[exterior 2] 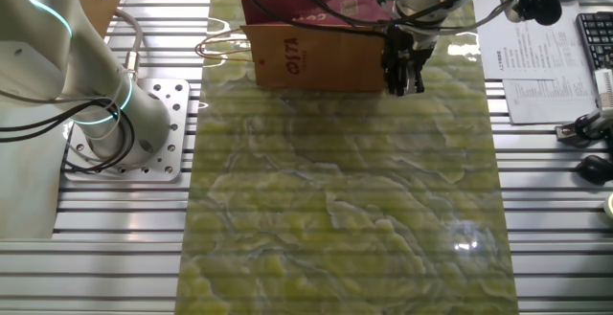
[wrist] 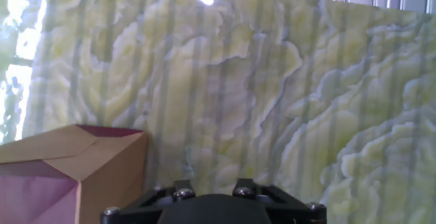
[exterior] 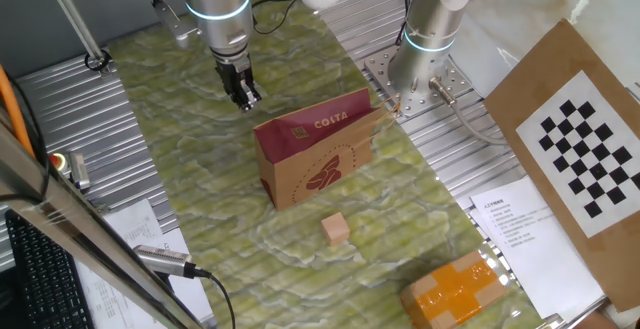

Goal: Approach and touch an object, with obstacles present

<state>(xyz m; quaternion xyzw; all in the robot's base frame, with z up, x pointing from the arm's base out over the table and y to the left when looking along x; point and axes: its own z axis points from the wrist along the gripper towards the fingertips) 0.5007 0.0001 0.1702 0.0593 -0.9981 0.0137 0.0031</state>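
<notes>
You're seeing the wooden cube (exterior: 336,229) sitting square, no long axis, on the mat in front of the paper bag (exterior: 318,149), which is hiding it elsewhere; the gripper (exterior: 247,98) is hovering behind, fingers nearly together, holding nothing.

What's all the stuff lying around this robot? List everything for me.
wooden cube: one, pale tan, on the mat in front of the bag
paper bag: one, brown with a dark red COSTA band, on its side mid-mat
taped box: one, orange-yellow, at the mat's near corner
mat: one, green-yellow marbled, covering the table
checkerboard: one, black and white, on brown board at the right
printed sheets: a few, white, beside the mat
keyboard: one, black, at the table edge
arm: one, silver
pincer: one, black, well above the mat behind the bag, holding nothing; how wide it stands is unclear
</notes>
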